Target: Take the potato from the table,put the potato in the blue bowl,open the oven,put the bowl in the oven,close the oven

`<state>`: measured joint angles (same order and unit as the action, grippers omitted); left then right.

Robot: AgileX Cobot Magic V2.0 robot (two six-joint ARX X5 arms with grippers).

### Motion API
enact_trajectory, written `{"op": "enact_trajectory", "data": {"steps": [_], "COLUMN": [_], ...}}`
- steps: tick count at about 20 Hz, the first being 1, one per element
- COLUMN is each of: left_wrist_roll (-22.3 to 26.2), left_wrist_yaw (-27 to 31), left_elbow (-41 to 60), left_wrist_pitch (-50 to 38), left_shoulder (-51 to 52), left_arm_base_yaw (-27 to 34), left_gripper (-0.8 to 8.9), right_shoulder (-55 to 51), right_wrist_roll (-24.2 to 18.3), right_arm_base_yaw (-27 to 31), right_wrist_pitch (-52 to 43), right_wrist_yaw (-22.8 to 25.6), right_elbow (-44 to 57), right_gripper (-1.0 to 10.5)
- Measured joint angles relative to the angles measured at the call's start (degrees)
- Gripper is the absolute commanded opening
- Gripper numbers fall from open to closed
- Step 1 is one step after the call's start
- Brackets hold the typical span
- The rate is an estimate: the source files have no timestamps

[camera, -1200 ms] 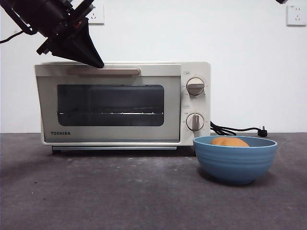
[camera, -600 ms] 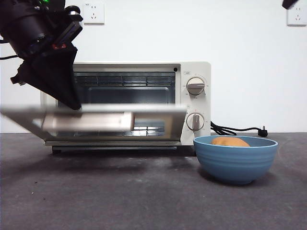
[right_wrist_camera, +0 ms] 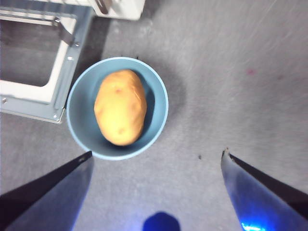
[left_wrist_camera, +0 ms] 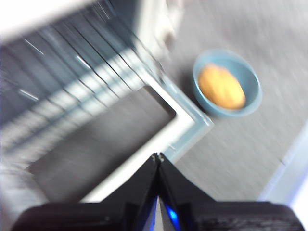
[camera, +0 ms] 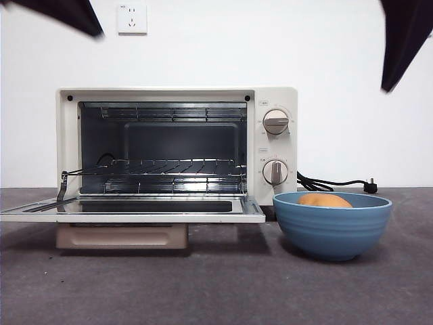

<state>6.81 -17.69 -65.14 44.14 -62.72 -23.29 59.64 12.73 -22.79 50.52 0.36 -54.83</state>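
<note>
Right claw (right_wrist_camera: 156, 159) spread above potato (right_wrist_camera: 120, 107), bowl (camera: 331, 233) partly hiding potato frontally

wall (camera: 203, 47): plain white, evenly lit | wall socket (camera: 132, 18): white, high on the wall | desk (camera: 203, 284): dark grey, mottled, spans the whole view

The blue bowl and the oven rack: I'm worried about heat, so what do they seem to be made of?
The blue bowl looks like matte ceramic or possibly plastic: even colour, faint ridges, no gloss; the pictures cannot settle which. The oven rack looks like bare metal wire: thin parallel bars with bright glints. The oven shell appears cream-painted metal, smooth and faintly glossy.
</note>
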Motion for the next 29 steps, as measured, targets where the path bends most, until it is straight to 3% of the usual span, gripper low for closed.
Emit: {"op": "enact_trajectory", "data": {"steps": [4, 9, 19, 24, 29], "left_wrist_roll": [-0.5, -0.8, -0.8, -0.9, -0.9], "left_wrist_yaw": [3.7, 4.1, 4.1, 4.1, 5.3], "left_elbow": [0.0, 0.0, 0.0, 0.0, 0.0], "left_wrist_pitch": [2.3, 10.5, 16.2, 16.2, 16.2], "left_shoulder": [11.7, 19.8, 21.2, 21.2, 21.2], "left_arm_base_yaw": [0.0, 0.0, 0.0, 0.0, 0.0], "left_gripper": [-0.08, -0.08, -0.08, -0.08, -0.08], "right_shoulder": [9.1, 19.6, 28.1, 29.1, 29.1], "right_wrist_roll": [-1.2, -2.1, -2.3, -2.7, -3.1], "right_arm_base_yaw": [4.5, 5.9, 5.9, 5.9, 5.9], "right_wrist_pitch": [-3.6, -8.8, -13.4, -15.0, -15.7], "right_wrist_yaw": [-5.5, -6.4, -6.4, -6.4, -7.6], "right_elbow": [0.0, 0.0, 0.0, 0.0, 0.0], "right_gripper": [4.4, 4.0, 1.6, -0.1, -0.2]}}
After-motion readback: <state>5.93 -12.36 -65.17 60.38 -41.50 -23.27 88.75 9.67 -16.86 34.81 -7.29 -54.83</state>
